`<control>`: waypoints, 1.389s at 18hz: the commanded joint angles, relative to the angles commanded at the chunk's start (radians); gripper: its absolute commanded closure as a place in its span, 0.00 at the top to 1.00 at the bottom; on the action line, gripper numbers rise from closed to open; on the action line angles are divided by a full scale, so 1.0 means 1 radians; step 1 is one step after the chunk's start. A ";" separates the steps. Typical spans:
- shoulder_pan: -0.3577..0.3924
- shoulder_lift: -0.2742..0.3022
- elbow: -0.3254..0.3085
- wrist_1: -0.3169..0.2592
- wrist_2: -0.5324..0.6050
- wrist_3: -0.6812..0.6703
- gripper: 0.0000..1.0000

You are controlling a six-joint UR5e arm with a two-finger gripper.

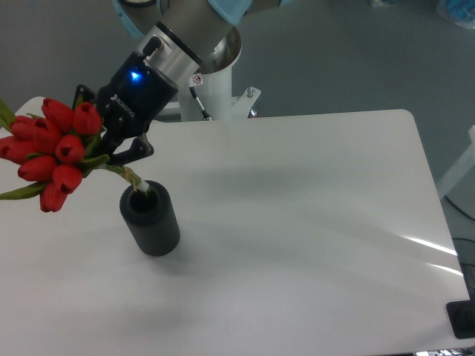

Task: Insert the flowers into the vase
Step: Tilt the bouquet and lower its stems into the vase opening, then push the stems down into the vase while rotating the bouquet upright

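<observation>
The flowers (52, 152), a tight bunch of red tulip buds with green leaves, hang tilted to the left above the table's left side. My gripper (106, 158) is shut on their stems just below the buds. The pale stem ends point down to the right and reach the mouth of the vase (151, 219), a small dark ribbed cylinder standing upright on the white table (297, 222). I cannot tell how far the stem tips are inside the mouth.
The arm's white base (219, 93) stands behind the table's far edge. A rounded white object (30, 111) shows at the far left. A dark object (464, 319) sits past the table's right front corner.
</observation>
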 joint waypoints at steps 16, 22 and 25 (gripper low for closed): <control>-0.011 -0.048 -0.035 0.020 0.000 0.029 0.31; -0.011 -0.055 -0.051 0.020 0.000 0.058 0.31; -0.006 -0.057 -0.061 0.020 0.000 0.072 0.31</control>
